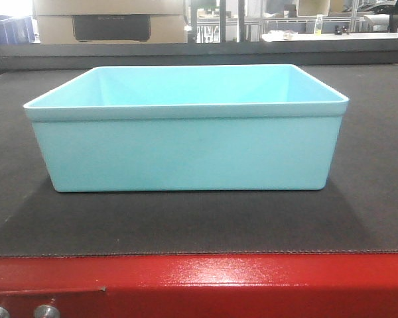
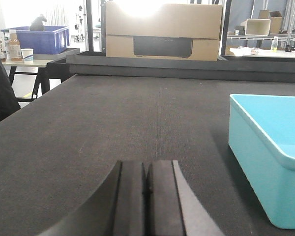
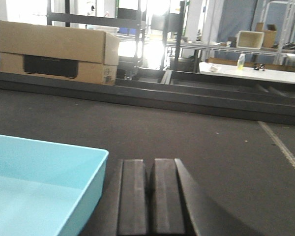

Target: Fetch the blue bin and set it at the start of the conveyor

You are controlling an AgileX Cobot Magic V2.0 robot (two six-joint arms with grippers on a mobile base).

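The pale aqua blue bin [image 1: 186, 129] stands upright and empty on the dark fabric conveyor belt [image 1: 371, 185], just behind the glossy red frame [image 1: 199, 281] with two silver knobs at its lower left. In the left wrist view my left gripper [image 2: 145, 169] is shut and empty, low over the belt, with the bin [image 2: 268, 147] to its right. In the right wrist view my right gripper [image 3: 150, 167] is shut and empty, just right of the bin's corner [image 3: 44, 182]. Neither gripper touches the bin.
A cardboard box [image 2: 162, 29] stands beyond the belt's far black rail [image 2: 187, 66]. A dark blue crate [image 2: 39, 39] and bottles sit on a side table at left. A white table [image 3: 250, 71] and shelving lie at the back right.
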